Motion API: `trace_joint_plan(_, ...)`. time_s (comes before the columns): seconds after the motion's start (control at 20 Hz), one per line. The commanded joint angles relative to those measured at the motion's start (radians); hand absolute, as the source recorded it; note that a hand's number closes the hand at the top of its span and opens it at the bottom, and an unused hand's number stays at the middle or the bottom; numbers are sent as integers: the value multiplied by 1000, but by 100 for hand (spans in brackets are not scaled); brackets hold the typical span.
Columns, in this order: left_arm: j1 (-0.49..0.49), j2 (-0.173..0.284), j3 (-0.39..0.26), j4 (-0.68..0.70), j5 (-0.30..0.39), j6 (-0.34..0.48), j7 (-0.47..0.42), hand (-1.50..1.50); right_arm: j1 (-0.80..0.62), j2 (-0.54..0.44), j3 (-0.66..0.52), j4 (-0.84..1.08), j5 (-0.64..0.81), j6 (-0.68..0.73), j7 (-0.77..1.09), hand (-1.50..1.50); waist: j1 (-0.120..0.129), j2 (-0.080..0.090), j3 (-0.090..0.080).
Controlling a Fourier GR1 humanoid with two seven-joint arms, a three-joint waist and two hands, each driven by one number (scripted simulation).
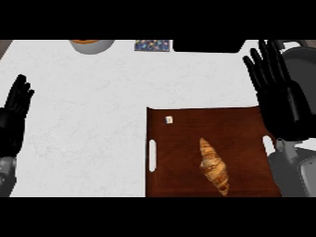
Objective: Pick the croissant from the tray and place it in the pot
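The croissant [213,165] lies lengthwise on the brown tray [187,129] in the lower middle of the frame, toward the tray's right half, touched by neither hand. The right hand [278,92] shows at the right edge, fingers straight and together, pointing up, over the tray's right rim and in front of the dark pot [314,69]. The left hand [9,115] is held up at the left edge over the white counter [85,102], fingers straight and up, holding nothing. At the upper edge sit a grey bowl [91,45] with something orange in it and a small patterned item [152,45].
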Motion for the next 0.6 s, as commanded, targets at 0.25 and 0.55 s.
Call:
trace_joint_plan(0.25, -95, -61, 12, -65, 64, -18, 41, 0, -77, -199, 28, 311, 22, 476, -266, 150, 35, 2, 36)
trace_joint_plan(0.55, -121, -79, 7, -73, 96, -22, 125, 0, -23, -209, 61, 569, 345, 361, -746, -150, 33, 1, 37)
